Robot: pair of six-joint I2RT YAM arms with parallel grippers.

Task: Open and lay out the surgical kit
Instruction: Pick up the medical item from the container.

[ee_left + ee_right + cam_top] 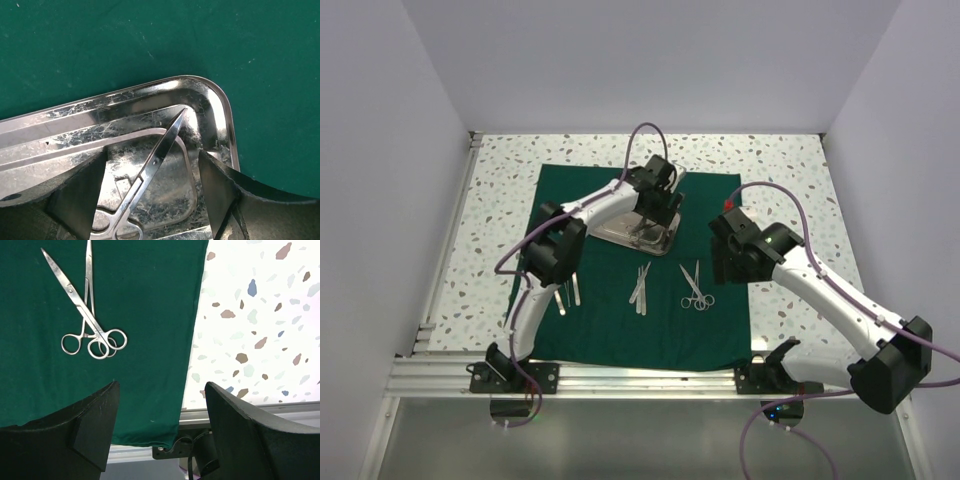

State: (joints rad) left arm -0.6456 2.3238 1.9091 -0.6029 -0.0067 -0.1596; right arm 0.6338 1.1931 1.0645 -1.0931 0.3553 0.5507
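The dark green cloth [620,310] lies spread flat on the table. The shiny steel tray [632,236] sits on it at the back middle. My left gripper [658,200] hangs open over the tray; in the left wrist view its fingers [82,195] straddle ring-handled scissors [150,170] lying in the tray [220,115]. Two ring-handled instruments [696,288] lie crossed on the cloth; they also show in the right wrist view [87,320]. Tweezers [640,285] lie beside them. My right gripper [728,262] is open and empty, above the cloth's right edge [192,340].
More slim steel instruments [568,292] lie on the cloth near the left arm. The speckled tabletop [790,180] surrounds the cloth. An aluminium rail [640,378] runs along the near edge, with white walls on three sides.
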